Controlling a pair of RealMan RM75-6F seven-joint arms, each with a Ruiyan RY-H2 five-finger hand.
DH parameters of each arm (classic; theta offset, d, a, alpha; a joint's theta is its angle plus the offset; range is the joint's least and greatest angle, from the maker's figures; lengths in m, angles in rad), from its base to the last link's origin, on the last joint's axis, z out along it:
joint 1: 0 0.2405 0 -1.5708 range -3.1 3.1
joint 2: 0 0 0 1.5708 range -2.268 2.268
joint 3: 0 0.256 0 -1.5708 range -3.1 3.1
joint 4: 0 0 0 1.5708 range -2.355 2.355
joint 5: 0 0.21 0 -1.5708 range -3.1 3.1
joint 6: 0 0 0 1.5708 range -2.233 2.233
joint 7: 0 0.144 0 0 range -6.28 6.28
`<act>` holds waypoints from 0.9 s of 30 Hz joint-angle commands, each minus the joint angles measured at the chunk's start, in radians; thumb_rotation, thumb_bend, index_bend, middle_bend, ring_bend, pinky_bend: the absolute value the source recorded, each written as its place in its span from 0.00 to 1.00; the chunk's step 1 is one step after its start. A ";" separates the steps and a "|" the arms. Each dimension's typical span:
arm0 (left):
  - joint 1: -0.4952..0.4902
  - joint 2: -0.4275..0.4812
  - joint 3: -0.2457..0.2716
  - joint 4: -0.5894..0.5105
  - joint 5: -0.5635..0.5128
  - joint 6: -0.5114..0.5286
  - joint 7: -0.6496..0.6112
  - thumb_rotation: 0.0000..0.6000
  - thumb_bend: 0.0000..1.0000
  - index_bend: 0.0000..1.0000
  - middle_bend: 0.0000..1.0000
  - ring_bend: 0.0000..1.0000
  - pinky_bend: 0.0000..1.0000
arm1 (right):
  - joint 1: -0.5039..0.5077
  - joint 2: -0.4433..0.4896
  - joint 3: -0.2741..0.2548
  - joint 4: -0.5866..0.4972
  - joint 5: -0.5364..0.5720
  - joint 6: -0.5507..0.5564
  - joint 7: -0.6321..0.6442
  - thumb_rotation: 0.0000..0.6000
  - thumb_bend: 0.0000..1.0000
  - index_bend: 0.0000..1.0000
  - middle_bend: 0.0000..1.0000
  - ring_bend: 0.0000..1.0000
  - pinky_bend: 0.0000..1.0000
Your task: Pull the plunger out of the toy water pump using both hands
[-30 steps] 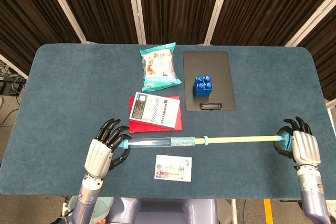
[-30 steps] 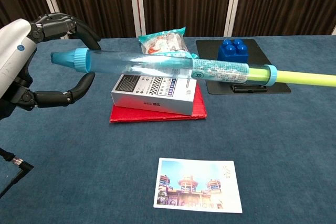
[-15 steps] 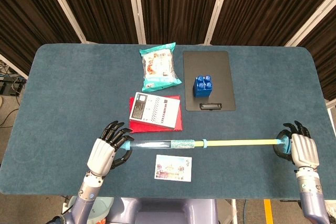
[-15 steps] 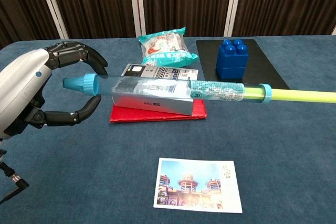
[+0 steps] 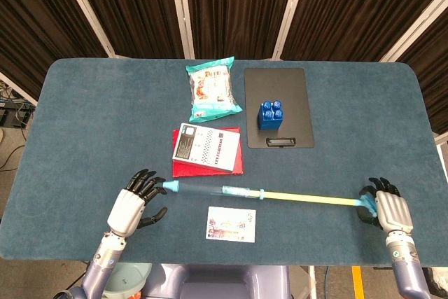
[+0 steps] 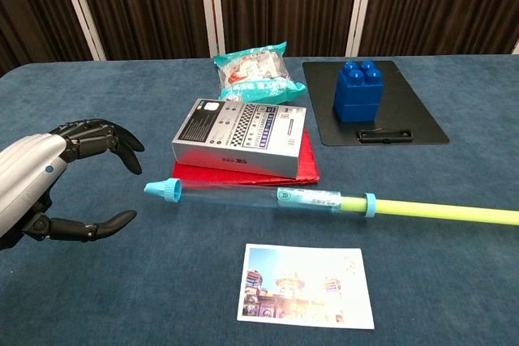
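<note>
The toy water pump lies on the blue table near the front. Its clear tube (image 5: 213,190) (image 6: 243,195) has a blue cap at the left end. The yellow plunger rod (image 5: 308,198) (image 6: 446,212) sticks far out to the right. My right hand (image 5: 386,208) curls around the teal plunger handle (image 5: 361,203) at the rod's end; the chest view does not show this hand. My left hand (image 5: 131,204) (image 6: 45,188) is open, fingers spread, just left of the tube's cap and not touching it.
Behind the pump a silver box (image 5: 203,146) (image 6: 239,135) lies on a red book (image 5: 210,166). Further back are a snack bag (image 5: 213,89) and a black clipboard (image 5: 294,96) bearing a blue block (image 5: 270,113). A postcard (image 5: 231,224) (image 6: 306,285) lies in front of the tube.
The pump came down from mid-air onto the table. The tube's cap, earlier between my left hand's fingers, is now free of them. Both hands dropped toward the front edge.
</note>
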 commanded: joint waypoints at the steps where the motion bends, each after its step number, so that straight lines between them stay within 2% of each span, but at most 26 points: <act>1: 0.002 0.005 -0.004 0.001 -0.008 -0.011 0.023 1.00 0.22 0.40 0.25 0.16 0.16 | 0.003 0.001 -0.010 -0.002 -0.009 -0.013 0.002 1.00 0.26 0.20 0.03 0.00 0.10; 4: 0.005 0.021 -0.004 -0.017 -0.022 -0.031 0.048 1.00 0.18 0.35 0.22 0.15 0.16 | 0.007 0.019 -0.023 -0.027 -0.024 -0.032 0.004 1.00 0.15 0.05 0.00 0.00 0.07; 5: 0.006 0.027 -0.006 -0.027 -0.026 -0.035 0.056 1.00 0.17 0.34 0.21 0.15 0.16 | 0.007 0.026 -0.025 -0.036 -0.031 -0.031 0.004 1.00 0.12 0.02 0.00 0.00 0.06; 7: 0.006 0.052 -0.014 -0.068 -0.036 -0.041 0.078 1.00 0.15 0.31 0.20 0.14 0.16 | 0.002 0.056 -0.035 -0.085 -0.085 0.000 0.004 1.00 0.05 0.00 0.00 0.00 0.02; 10: 0.002 0.117 -0.026 -0.172 -0.047 -0.056 0.119 1.00 0.14 0.28 0.17 0.13 0.16 | -0.019 0.114 -0.047 -0.171 -0.168 0.079 -0.007 1.00 0.00 0.00 0.00 0.00 0.00; 12: 0.002 0.167 -0.036 -0.250 -0.061 -0.067 0.159 1.00 0.13 0.27 0.16 0.12 0.16 | -0.037 0.142 -0.046 -0.216 -0.218 0.148 -0.011 1.00 0.00 0.00 0.00 0.00 0.00; 17: 0.024 0.381 -0.040 -0.545 -0.125 -0.118 0.304 1.00 0.12 0.22 0.16 0.12 0.16 | -0.107 0.198 -0.031 -0.291 -0.383 0.394 -0.035 1.00 0.00 0.00 0.00 0.00 0.00; 20: 0.052 0.518 -0.003 -0.700 -0.172 -0.157 0.398 1.00 0.12 0.19 0.15 0.12 0.16 | -0.151 0.216 -0.035 -0.306 -0.466 0.511 -0.037 1.00 0.00 0.00 0.00 0.00 0.00; 22: 0.099 0.611 0.039 -0.810 -0.232 -0.157 0.518 1.00 0.12 0.18 0.15 0.12 0.16 | -0.198 0.229 -0.053 -0.306 -0.504 0.586 -0.069 1.00 0.00 0.00 0.00 0.00 0.00; 25: 0.147 0.635 0.052 -0.858 -0.250 -0.109 0.549 1.00 0.12 0.15 0.14 0.12 0.16 | -0.230 0.225 -0.066 -0.280 -0.505 0.616 -0.060 1.00 0.01 0.00 0.00 0.00 0.00; 27: 0.171 0.641 0.057 -0.863 -0.243 -0.082 0.541 1.00 0.12 0.15 0.14 0.12 0.16 | -0.244 0.218 -0.071 -0.249 -0.476 0.611 0.011 1.00 0.01 0.00 0.00 0.00 0.00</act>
